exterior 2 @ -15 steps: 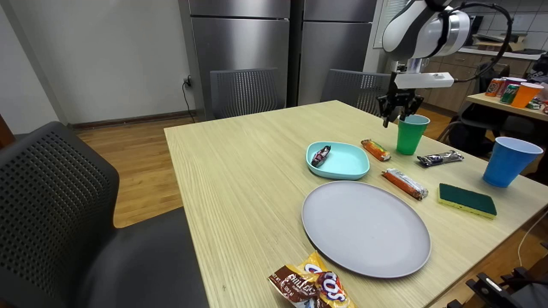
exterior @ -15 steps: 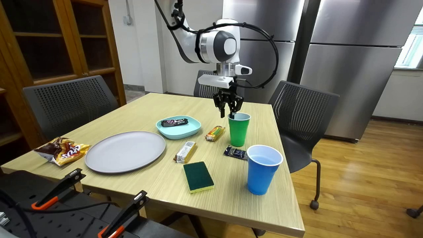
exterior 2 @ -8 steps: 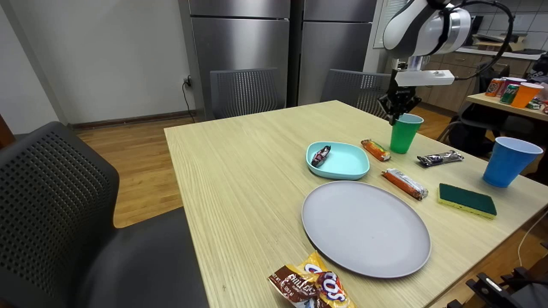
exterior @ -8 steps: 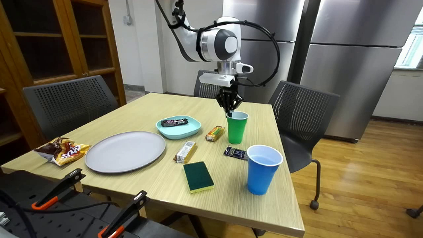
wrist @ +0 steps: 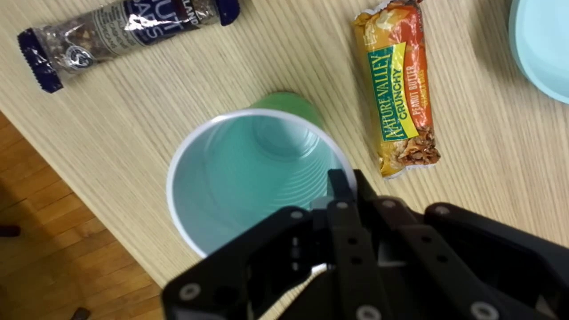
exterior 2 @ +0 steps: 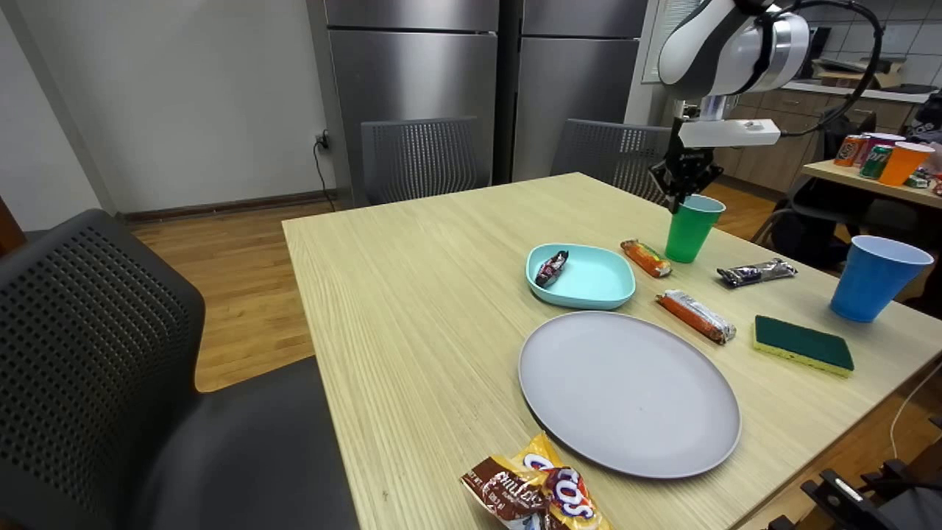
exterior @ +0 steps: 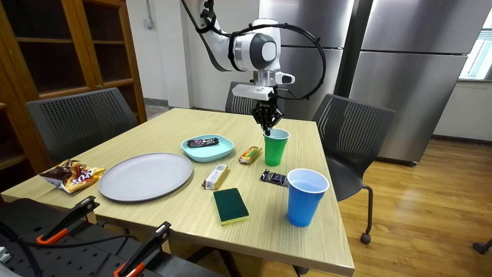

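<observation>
My hand (wrist: 352, 183), wider second ago, now pinches green cup (exterior: 275, 152) by rim. Cup now leans: grip works. It's between orange bar (wrist: 402, 93) and nut bar (wrist: 129, 35); can't tell if off table (exterior: 269, 219).

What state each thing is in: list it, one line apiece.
Green cup, mouth up, looks empty; lifted or not, unclear
Gripper, shut on that cup's rim
Blue cup, upright
Sponge, flat, green side up
Nut bar, wrapped
Nature Valley bar, wrapped
White-labelled bar, wrapped
Dish, face up
Dark bar, wrapped, in the dish
Plate, flat
Snack bag, crumpled; open or sealed unclear
Cabinet, doors shut
Fridges, doors shut
</observation>
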Motion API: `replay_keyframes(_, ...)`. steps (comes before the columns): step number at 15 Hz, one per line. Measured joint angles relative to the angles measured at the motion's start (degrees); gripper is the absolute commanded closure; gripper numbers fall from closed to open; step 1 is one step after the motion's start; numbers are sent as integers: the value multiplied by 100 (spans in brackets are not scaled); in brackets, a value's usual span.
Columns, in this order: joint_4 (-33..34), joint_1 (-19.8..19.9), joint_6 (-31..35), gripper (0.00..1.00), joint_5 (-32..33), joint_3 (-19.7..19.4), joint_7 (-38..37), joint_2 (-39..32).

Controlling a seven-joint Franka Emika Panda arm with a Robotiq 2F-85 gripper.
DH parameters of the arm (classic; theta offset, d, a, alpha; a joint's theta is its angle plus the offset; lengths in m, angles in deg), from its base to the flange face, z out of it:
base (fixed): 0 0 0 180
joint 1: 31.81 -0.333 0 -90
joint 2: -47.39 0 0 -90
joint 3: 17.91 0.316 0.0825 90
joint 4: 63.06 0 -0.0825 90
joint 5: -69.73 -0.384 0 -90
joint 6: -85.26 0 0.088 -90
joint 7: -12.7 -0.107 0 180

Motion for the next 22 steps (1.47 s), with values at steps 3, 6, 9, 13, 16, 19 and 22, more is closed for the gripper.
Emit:
replay_keyframes(3,-1,-1,117,99,0,0,0,28)
replay_keyframes(6,-8,-17,208,99,0,2,-9,142)
replay_keyframes(9,-34,-102,221,99,4,1,-45,303)
replay_keyframes(13,-261,-338,219,99,40,34,-43,623)
replay_keyframes(16,-628,-601,216,99,223,61,-40,934)
replay_keyframes(19,-1122,-880,215,99,562,88,-40,1315)
replay_keyframes(22,-1628,-1188,211,99,990,90,-130,1670)
